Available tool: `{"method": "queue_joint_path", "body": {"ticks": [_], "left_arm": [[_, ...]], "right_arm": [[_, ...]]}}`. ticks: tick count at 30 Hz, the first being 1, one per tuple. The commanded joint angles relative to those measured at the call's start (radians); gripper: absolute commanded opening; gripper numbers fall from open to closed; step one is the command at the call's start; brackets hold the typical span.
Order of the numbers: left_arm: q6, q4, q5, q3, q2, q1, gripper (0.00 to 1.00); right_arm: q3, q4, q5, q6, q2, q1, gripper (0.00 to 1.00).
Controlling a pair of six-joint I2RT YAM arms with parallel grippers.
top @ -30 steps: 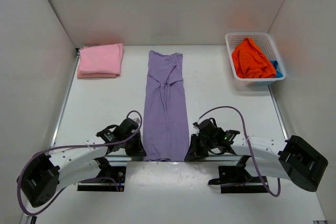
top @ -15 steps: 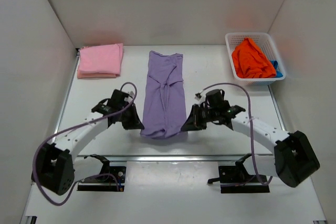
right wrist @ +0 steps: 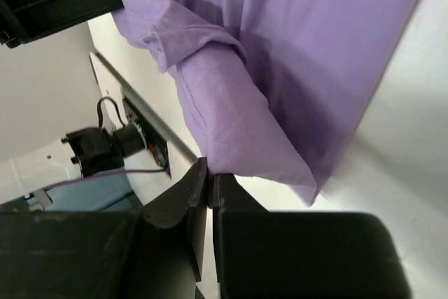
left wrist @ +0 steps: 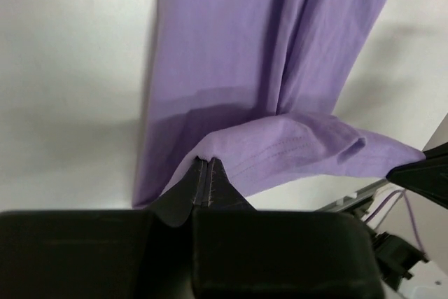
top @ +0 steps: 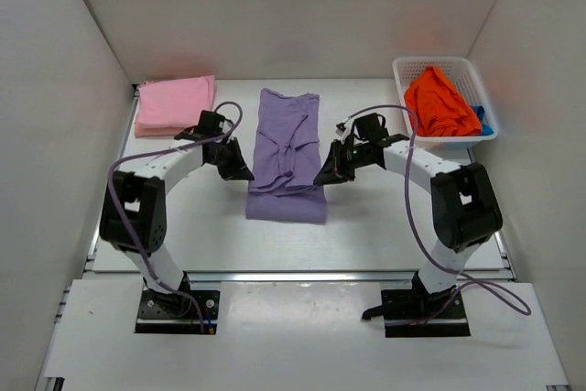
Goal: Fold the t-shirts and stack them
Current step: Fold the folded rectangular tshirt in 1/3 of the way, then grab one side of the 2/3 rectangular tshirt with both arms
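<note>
Carrying near hem of purple t-shirt toward its collar: left gripper and right gripper each pinch a corner. Shirt lies mid-table, lower half now doubled over. Fold looks nearly laid.

A robotics lab cell, by the look of it: a white bench walled by plain white panels on three sides, with the left arm and right arm bolted at its near edge.
</note>
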Motion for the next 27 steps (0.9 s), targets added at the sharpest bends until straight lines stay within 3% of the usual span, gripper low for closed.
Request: {"method": "queue_joint_path", "body": {"ticks": [1, 5, 6, 7, 8, 10, 12, 16, 20, 27], "left_arm": [[-0.002, 0.049, 0.045, 0.131, 0.07, 0.04, 0.0], [-0.026, 0.044, 0.062, 0.309, 0.207, 0.072, 0.0], [-0.041, 0.053, 0.075, 0.356, 0.243, 0.085, 0.04], [-0.052, 0.068, 0.094, 0.381, 0.26, 0.095, 0.17], [-0.078, 0.076, 0.15, 0.413, 0.291, 0.114, 0.22], [-0.127, 0.127, 0.201, 0.436, 0.314, 0.135, 0.29], [-0.15, 0.151, 0.21, 0.409, 0.299, 0.154, 0.29], [-0.147, 0.206, 0.181, 0.245, 0.198, 0.174, 0.34], [-0.14, 0.247, 0.158, -0.022, 0.072, 0.166, 0.34], [-0.169, 0.285, -0.11, -0.336, -0.152, -0.009, 0.42]], "right_arm": [[0.125, -0.035, -0.028, -0.069, 0.058, -0.038, 0.0], [0.294, -0.053, -0.031, -0.09, 0.181, -0.092, 0.01], [0.317, -0.046, -0.032, -0.087, 0.215, -0.113, 0.08], [0.366, -0.033, -0.038, -0.077, 0.233, -0.124, 0.2], [0.403, -0.024, -0.04, -0.078, 0.255, -0.138, 0.26], [0.442, -0.032, -0.02, -0.069, 0.267, -0.154, 0.46], [0.448, -0.033, 0.0, -0.073, 0.254, -0.164, 0.51], [0.279, 0.007, 0.04, -0.081, 0.139, -0.152, 0.54], [0.019, 0.079, 0.061, -0.052, -0.001, -0.123, 0.54], [-0.378, 0.282, 0.155, 0.106, -0.17, -0.017, 0.56]]}}
